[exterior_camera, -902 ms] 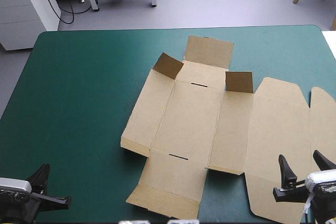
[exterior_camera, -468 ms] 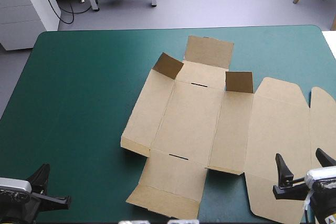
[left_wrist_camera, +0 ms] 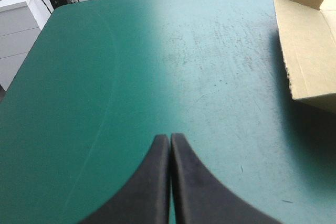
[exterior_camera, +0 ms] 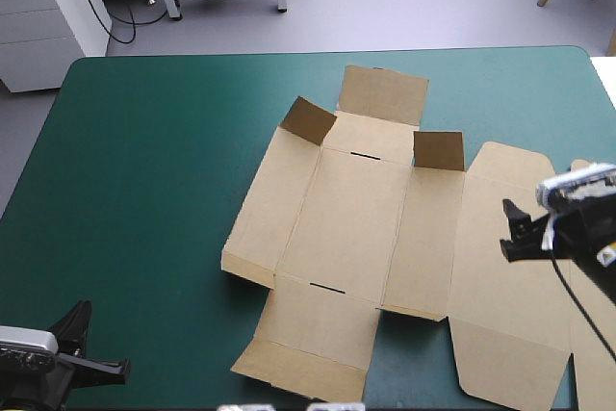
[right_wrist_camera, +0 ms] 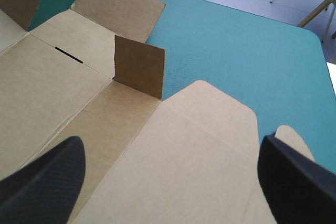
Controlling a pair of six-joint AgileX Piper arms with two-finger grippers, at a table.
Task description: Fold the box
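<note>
Mid table toward 3 o'clock: brown box flat, two small flaps upright. Right gripper over lid panel at 3 o'clock, fingers spread. Left gripper at 7 o'clock corner, fingers pressed together.

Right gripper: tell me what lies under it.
Under the open, black-fingered right gripper lies the flat lid panel of the brown cardboard box. The teal-green table cover beneath that panel is hidden by the board. The gripper does not touch the board.
</note>
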